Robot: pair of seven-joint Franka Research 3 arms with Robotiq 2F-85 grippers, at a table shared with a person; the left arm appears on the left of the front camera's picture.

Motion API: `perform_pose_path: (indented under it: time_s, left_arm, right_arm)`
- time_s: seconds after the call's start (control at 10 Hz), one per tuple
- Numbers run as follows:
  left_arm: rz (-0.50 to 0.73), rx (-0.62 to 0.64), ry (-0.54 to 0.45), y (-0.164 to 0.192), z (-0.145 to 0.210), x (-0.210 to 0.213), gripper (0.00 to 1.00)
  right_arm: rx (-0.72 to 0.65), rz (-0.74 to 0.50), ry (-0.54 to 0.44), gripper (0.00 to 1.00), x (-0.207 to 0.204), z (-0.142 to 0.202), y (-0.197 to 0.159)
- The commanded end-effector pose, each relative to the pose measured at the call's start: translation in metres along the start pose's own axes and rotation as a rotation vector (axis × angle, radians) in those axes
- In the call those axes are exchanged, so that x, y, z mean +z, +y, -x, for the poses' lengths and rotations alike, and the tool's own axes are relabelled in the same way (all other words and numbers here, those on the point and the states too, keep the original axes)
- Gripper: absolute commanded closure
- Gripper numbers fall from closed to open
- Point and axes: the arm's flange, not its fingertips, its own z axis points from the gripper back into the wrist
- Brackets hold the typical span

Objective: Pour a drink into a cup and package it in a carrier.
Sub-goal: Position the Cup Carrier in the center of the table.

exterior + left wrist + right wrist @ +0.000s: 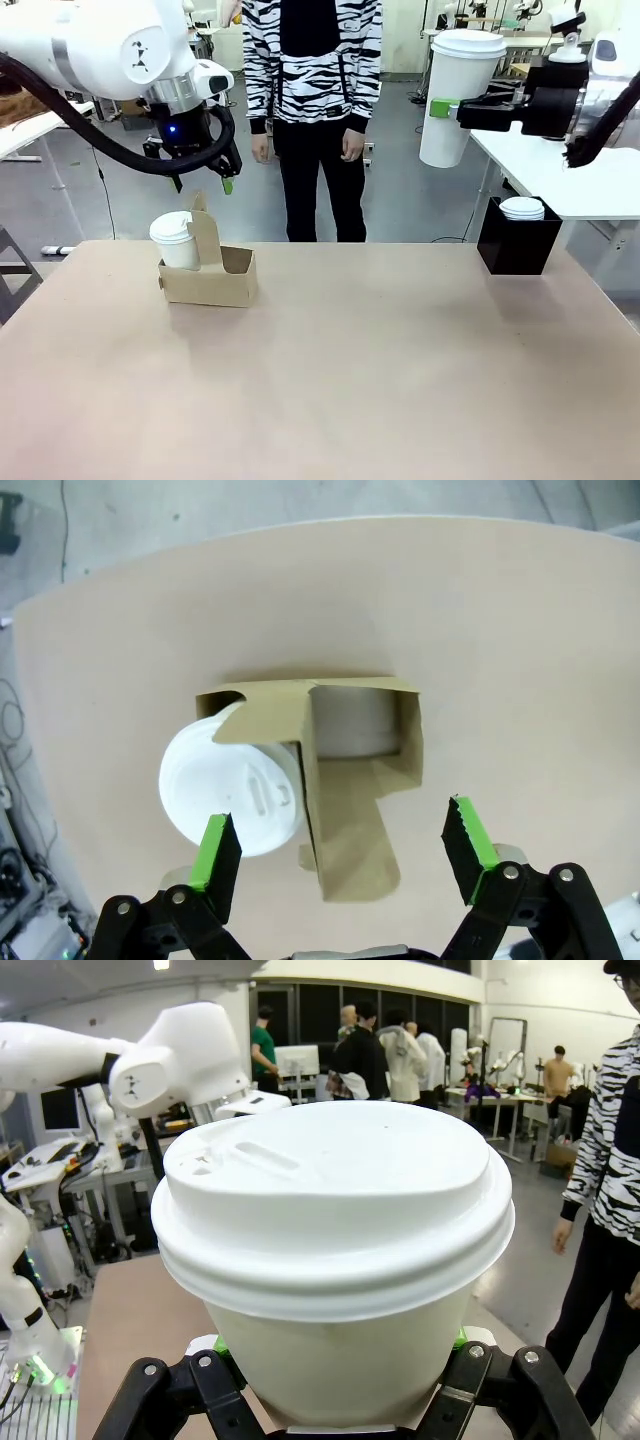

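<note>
Front: carrier (pixel 207 280) on surface (pixel 350 380), lidded cup (pixel 177 238) in its left slot. Left end effector (pixel 203 183) just above carrier, wide open, empty. Right end effector (pixel 450 108) well right of carrier, clamped on second lidded cup (pixel 465 90).
Left wrist: 2 spread fingers (pixel 218 855) over carrier.
Right wrist: second lidded cup gripped around its middle.

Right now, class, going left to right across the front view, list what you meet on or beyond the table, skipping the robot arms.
From the left: brown carrier → person → large white cup held aloft → black box.
</note>
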Motion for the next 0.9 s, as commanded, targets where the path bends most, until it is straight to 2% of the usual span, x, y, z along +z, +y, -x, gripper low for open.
perform_pose_path:
  time_s: [0.0, 0.1, 0.2, 0.3, 0.4, 0.5, 0.6, 0.8]
  left_arm:
    - [-0.038, 0.049, 0.024, 0.005, -0.005, 0.0, 0.0]
    - [-0.043, 0.07, 0.014, 0.008, -0.006, -0.005, 0.0]
    - [-0.043, 0.067, 0.03, 0.009, -0.007, -0.008, 0.6]
    - [-0.041, 0.065, 0.039, 0.008, -0.007, -0.011, 0.6]
    - [-0.044, 0.065, 0.048, 0.008, -0.008, -0.013, 1.0]
    - [-0.046, 0.069, 0.055, 0.009, -0.008, -0.015, 0.62]
    - [-0.044, 0.073, 0.059, 0.011, -0.007, -0.017, 1.0]
    - [-0.046, 0.073, 0.061, 0.01, -0.007, -0.018, 1.0]
  right_arm:
    - [0.017, -0.002, -0.018, 0.2, -0.003, -0.003, -0.001]
    - [0.017, -0.002, -0.018, 0.2, -0.003, -0.003, -0.001]
    - [0.017, -0.002, -0.018, 0.2, -0.003, -0.003, -0.001]
    - [0.017, -0.002, -0.018, 0.2, -0.003, -0.003, -0.001]
    - [0.017, -0.002, -0.018, 0.2, -0.003, -0.003, -0.001]
    - [0.017, -0.002, -0.018, 0.2, -0.003, -0.003, -0.001]
    - [0.017, -0.002, -0.018, 0.2, -0.003, -0.003, -0.001]
    - [0.017, -0.002, -0.018, 0.2, -0.003, -0.003, -0.001]
